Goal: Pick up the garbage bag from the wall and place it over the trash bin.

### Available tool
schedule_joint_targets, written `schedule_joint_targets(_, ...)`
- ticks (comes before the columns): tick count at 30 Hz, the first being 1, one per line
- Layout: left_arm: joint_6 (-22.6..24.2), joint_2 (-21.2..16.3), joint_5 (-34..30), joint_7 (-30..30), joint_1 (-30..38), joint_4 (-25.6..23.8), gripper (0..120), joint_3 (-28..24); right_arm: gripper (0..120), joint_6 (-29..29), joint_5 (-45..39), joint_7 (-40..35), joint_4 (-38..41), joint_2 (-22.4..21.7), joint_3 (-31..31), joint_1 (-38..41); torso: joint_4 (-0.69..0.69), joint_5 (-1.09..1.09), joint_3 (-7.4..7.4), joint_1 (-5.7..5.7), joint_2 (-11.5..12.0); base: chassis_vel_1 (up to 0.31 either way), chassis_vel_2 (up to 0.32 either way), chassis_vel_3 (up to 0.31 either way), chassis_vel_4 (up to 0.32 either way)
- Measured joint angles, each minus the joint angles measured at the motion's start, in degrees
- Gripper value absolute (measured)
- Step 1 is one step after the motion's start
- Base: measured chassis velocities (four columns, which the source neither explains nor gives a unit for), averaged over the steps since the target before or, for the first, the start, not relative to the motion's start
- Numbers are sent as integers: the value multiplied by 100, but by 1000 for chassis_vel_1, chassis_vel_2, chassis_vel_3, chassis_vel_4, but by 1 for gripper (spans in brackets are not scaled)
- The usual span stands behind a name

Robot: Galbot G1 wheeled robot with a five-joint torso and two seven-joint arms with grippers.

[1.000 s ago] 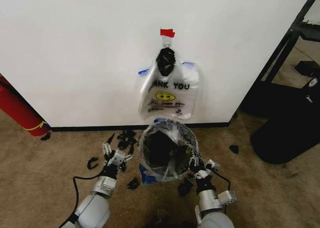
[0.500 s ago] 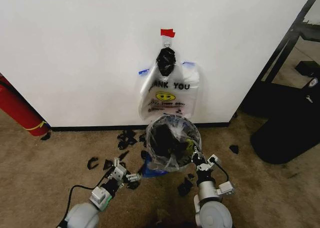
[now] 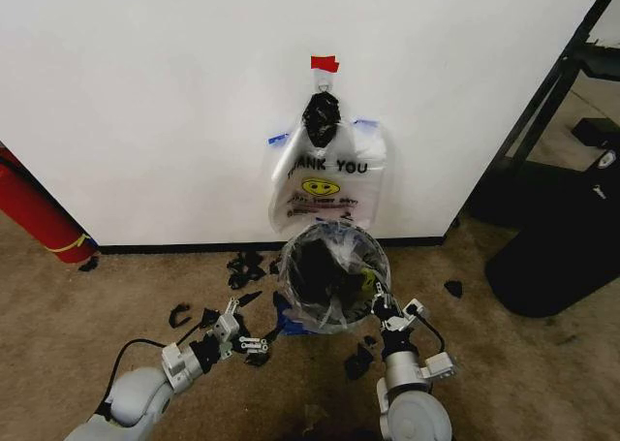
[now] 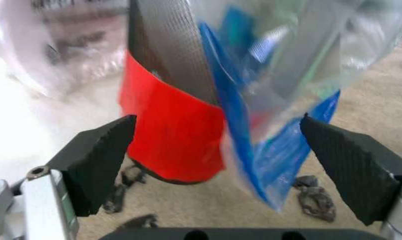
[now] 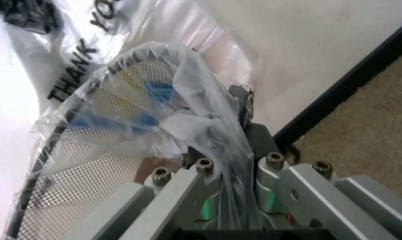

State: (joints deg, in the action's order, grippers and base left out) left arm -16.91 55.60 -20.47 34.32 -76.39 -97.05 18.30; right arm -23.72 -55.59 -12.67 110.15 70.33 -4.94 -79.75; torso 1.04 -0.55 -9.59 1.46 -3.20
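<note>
The see-through garbage bag (image 3: 351, 255) lies draped over the mouth of the trash bin (image 3: 287, 292), which stands on the carpet just below the wall (image 3: 145, 102). A blue handle hangs down the bin's left side. My right gripper (image 3: 374, 294) is at the bin's right rim, shut on the garbage bag's film (image 5: 187, 90), with the bin's mesh (image 5: 74, 165) behind it. My left gripper (image 3: 254, 344) is low over the floor, left of the bin's base, open. In its wrist view the red bin wall (image 4: 171, 130) and the bag's blue handle (image 4: 280, 145) sit ahead between the wide-apart pads (image 4: 101, 155).
A bunch of like bags (image 3: 327, 179) hangs on the wall under a black knot and red tape, right above the bin. Black scraps (image 3: 242, 267) litter the carpet left of the bin. A red cylinder (image 3: 39, 213) leans at far left. A large black object (image 3: 562, 247) stands at right.
My left gripper has drawn back from beside the bin's left rim and swung low to point at its base. The bin has shifted slightly toward the wall. The right gripper keeps its hold.
</note>
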Motion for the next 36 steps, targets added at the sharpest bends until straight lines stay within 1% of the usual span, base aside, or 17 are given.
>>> schedule_joint_targets(3,48,70,60,-36,-4,5,94,-66,1,-1,37,26,55,11,16,-31,0,0,0,0,0,0,0,0,0)
schedule_joint_targets(7,70,178,189,-261,-8,43,79,-156,1,-16,80,74,150,6,18,-96,0,-1,0,0,0,0,0,0,0)
schedule_joint_targets(8,70,178,189,-261,-8,43,79,-156,1,-16,80,74,150,6,18,-96,0,-1,0,0,0,0,0,0,0)
schedule_joint_targets(14,70,174,315,-333,-2,85,52,-145,1,-15,79,61,255,-52,14,-166,0,0,0,0,0,0,0,0,0)
schedule_joint_targets(15,70,174,315,-333,-2,85,52,-145,1,-15,79,61,255,-52,14,-166,0,0,0,0,0,0,0,0,0)
schedule_joint_targets(18,70,169,409,-558,-5,126,40,-144,1,-1,79,52,285,-79,14,-193,0,0,0,0,0,0,0,0,0)
schedule_joint_targets(20,70,176,487,-615,-4,178,30,-144,1,8,79,40,313,-82,17,-214,0,0,0,0,0,0,0,0,0)
schedule_joint_targets(21,70,176,487,-615,-4,178,30,-144,1,8,79,40,313,-82,17,-214,0,0,0,0,0,0,0,0,0)
schedule_joint_targets(23,70,193,552,-652,1,223,22,-145,1,20,79,27,351,-82,27,-243,0,0,0,0,0,0,0,0,0)
schedule_joint_targets(24,70,201,564,-662,5,234,20,-147,1,24,78,23,362,-82,31,-252,0,0,0,0,0,0,0,0,0)
schedule_joint_targets(25,70,228,593,-682,17,262,14,-155,1,34,79,14,399,-81,47,-280,0,0,0,0,0,0,0,0,0)
schedule_joint_targets(27,68,259,612,-711,35,292,8,-167,1,48,79,8,436,-81,64,-312,0,-1,0,0,0,0,0,0,0)
schedule_joint_targets(28,68,259,612,-711,35,292,8,-167,1,48,79,8,436,-81,64,-312,0,-1,0,0,0,0,0,0,0)
schedule_joint_targets(30,68,295,643,-762,61,322,0,-178,1,72,89,-14,478,-80,83,-349,0,-1,0,0,0,0,0,0,0)
schedule_joint_targets(36,187,314,898,-919,123,390,0,-179,1,123,91,-72,601,-84,128,-449,0,-1,0,0,0,0,0,0,0)
